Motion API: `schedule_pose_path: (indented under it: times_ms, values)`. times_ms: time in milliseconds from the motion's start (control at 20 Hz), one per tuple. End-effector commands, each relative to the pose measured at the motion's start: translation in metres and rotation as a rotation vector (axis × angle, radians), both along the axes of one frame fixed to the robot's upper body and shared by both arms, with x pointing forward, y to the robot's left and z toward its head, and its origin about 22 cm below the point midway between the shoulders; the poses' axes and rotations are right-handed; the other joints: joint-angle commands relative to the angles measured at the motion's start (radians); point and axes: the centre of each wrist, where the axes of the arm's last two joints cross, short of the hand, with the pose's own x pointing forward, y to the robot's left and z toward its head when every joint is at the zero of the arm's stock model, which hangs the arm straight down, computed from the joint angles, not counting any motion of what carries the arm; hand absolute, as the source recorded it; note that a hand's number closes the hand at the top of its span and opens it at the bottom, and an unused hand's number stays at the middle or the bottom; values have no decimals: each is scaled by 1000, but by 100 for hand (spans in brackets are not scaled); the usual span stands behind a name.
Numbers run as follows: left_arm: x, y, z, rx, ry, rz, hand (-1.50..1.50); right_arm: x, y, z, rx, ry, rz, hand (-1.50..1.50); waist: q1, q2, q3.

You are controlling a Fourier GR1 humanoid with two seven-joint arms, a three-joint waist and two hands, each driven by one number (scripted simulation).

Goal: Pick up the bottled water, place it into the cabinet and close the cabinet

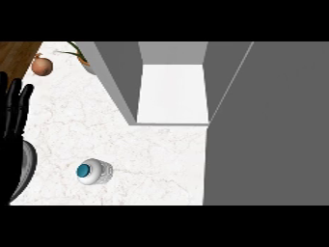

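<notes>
We see the bottled water [93, 171] standing upright on the marble surface [67, 120], its blue cap toward us and long axis vertical. The cabinet [172, 91] beyond stands open, white shelf bare. Our left hand [3, 116] rests at the left edge, fingers straight, holding nothing

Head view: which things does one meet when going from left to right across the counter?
Left hand → onion → bottled water → open cabinet → cabinet door.
</notes>
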Motion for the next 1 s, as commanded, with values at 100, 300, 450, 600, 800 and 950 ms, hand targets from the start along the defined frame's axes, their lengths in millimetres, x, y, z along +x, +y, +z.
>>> schedule_pose_path:
  times_ms: [100,300,450,600,800,950]
  values:
    - [-25,-7,-1,-43,18,20,-150,-11,5,10,41,-19,22,-150,-8,-7,-8]
    - [-42,-1,-23,-271,224,85,-150,-32,28,-9,105,100,211,-150,9,-10,-8]
    - [-75,-5,-7,-300,226,89,-150,-44,33,-1,95,117,240,-150,7,-13,-8]
    - [-100,2,14,-298,224,100,-150,-67,38,16,122,84,245,-150,-2,-11,-8]
    - [-128,-6,34,-304,218,120,-150,-86,38,37,106,119,243,-150,-3,-11,-8]
    - [-148,-2,47,-291,226,122,-150,-93,41,47,115,99,249,-150,6,-13,-8]
